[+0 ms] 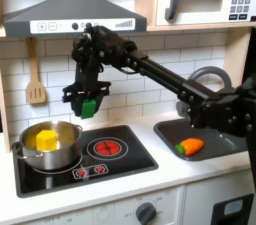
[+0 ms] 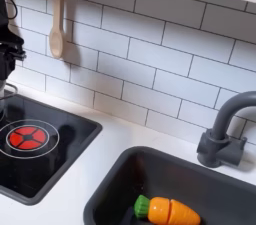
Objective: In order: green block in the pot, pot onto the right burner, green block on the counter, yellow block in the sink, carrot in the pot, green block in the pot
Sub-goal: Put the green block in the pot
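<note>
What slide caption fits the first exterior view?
Claw holds small green block above stove; yellow block in shiny steel pot.

Left of centre in the first exterior view, the black gripper (image 1: 87, 107) holds the bright green block (image 1: 89, 106). Lower left, the silver pot (image 1: 52, 149) contains the yellow block (image 1: 45, 140). At the second exterior view's bottom, the orange, green-ended carrot (image 2: 166, 210) lies in the dark grey sink (image 2: 115, 189).

block (image 1: 45, 140) in pot (image 1: 62, 155), seemingly; carrot (image 2: 168, 210) in sink (image 2: 112, 189)
</note>
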Robot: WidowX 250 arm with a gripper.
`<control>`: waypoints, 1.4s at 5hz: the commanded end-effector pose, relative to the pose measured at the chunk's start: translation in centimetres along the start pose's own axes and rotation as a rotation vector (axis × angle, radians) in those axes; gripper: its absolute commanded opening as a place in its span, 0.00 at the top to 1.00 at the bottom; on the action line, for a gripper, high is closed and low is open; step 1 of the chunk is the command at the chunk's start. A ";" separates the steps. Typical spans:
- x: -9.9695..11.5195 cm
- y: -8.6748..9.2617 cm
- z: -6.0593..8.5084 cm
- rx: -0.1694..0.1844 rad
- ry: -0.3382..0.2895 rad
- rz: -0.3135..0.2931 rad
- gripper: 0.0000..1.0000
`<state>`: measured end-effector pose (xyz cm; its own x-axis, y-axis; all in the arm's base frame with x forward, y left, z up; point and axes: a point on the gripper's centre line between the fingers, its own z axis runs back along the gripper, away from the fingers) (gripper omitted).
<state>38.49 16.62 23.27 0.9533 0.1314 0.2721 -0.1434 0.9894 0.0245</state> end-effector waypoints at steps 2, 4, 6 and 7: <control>0.0 2.8 0.4 0.078 -0.039 0.049 1.00; -0.4 4.0 -2.4 0.114 -0.048 0.058 1.00; -0.7 5.0 -2.3 0.147 -0.089 0.045 1.00; -0.8 5.4 -2.5 0.144 -0.088 0.044 1.00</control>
<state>37.48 22.00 21.25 0.9162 0.1583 0.3681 -0.2284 0.9611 0.1554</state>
